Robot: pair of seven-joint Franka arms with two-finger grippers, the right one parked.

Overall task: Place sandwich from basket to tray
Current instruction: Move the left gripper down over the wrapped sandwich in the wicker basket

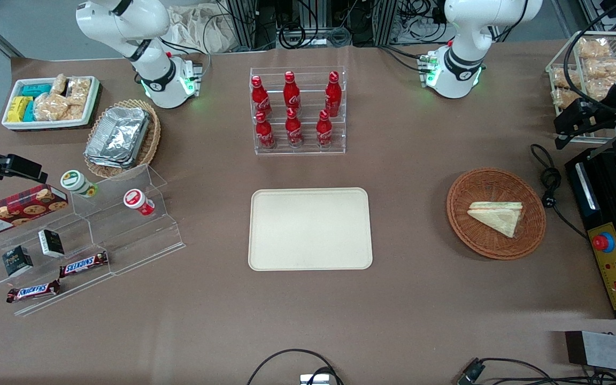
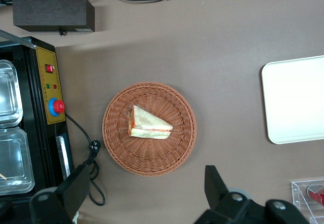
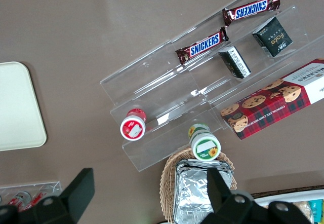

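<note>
My gripper [image 2: 144, 196] hangs high above the table with its jaws spread wide, holding nothing. The sandwich [image 2: 148, 124] lies in the middle of the round wicker basket [image 2: 116, 148]. The beige tray [image 1: 310, 229] sits well apart from the basket, toward the parked arm's end.

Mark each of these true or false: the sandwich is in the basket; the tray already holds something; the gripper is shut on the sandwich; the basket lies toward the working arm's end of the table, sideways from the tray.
The sandwich is in the basket: true.
The tray already holds something: false, nothing lies on it.
The gripper is shut on the sandwich: false, it is open, held high above the table near the basket and touching nothing.
The basket lies toward the working arm's end of the table, sideways from the tray: true.
</note>
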